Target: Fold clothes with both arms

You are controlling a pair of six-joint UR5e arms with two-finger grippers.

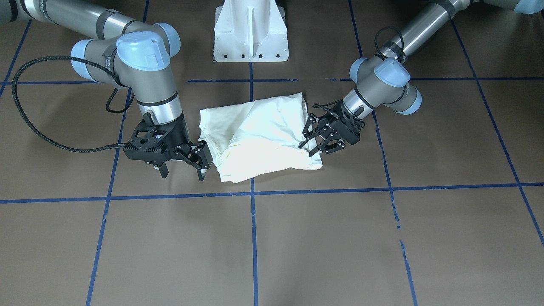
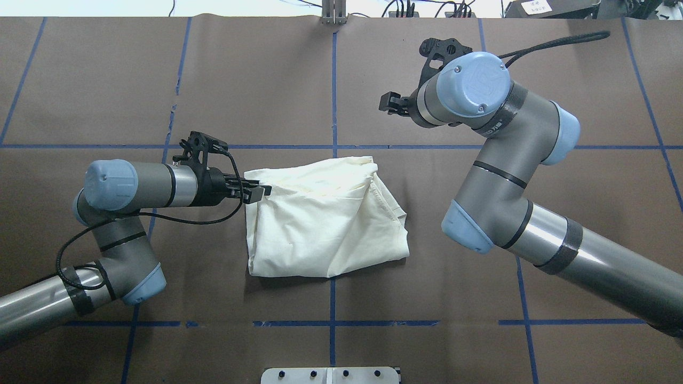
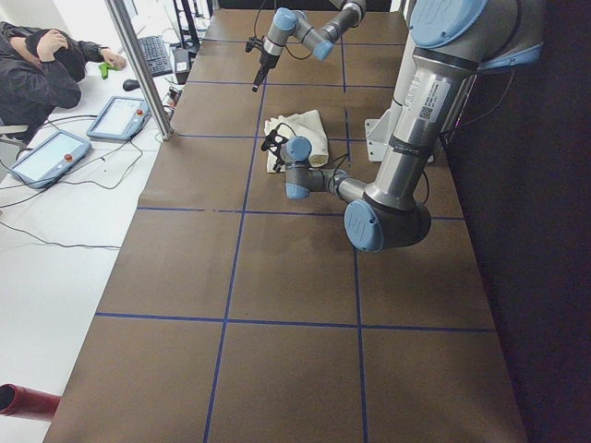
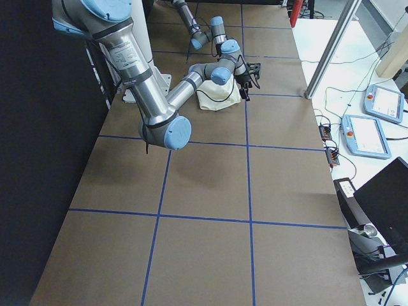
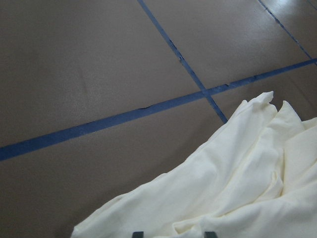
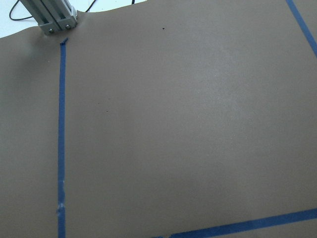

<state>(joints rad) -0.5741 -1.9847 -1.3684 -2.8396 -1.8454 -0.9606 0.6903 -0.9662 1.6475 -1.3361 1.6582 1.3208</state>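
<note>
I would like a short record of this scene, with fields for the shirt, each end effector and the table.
shirt: cream T-shirt, folded into a rumpled bundle, print hidden
left end effector: open, at the shirt's edge, cloth between its fingertips
right end effector: open, raised above the table, holding nothing
table: brown, with a blue tape grid

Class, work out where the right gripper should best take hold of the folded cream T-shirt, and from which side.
Probably the far right-hand corner of the T-shirt, approached low from the robot's right: layered edges stick out there, and the left gripper sits at the opposite edge.
</note>
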